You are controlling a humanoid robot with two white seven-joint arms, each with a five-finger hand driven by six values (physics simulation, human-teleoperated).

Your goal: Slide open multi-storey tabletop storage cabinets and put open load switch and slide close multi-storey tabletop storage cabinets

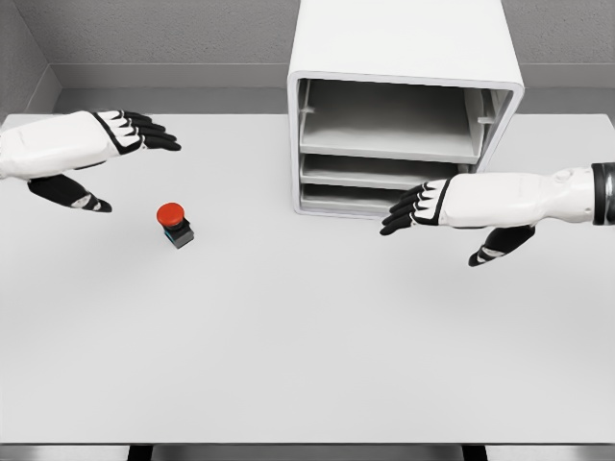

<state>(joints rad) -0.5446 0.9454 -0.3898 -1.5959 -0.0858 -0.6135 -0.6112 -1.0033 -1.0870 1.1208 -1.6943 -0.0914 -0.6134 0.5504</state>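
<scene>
Looking down from the head cam, a flat pale grey tabletop (307, 365) is seen w/ a white multi-storey storage cabinet (404, 58) of rounded box shape standing at its far edge, right of centre. Cabinet front is seen open: stacked grey shelves/trays (384, 144) are visible inside, top compartment tallest, two thinner levels below it.

Small load switch w/ red round button cap on a dark square base (174, 224) is found on the table at left-centre, well apart from the cabinet, upright, touched by neither hand.

Left white-and-black five-finger hand (115, 134) is held over the table at far left, above and behind the switch; fingers (154, 134) are extended and relaxed, nothing gripped, thumb hanging below.

Right hand (437, 204) is held just in front of the cabinet's lower levels, fingers (404, 213) stretched out toward the left, released, nothing grasped. Contact w/ cabinet can't be told.
</scene>
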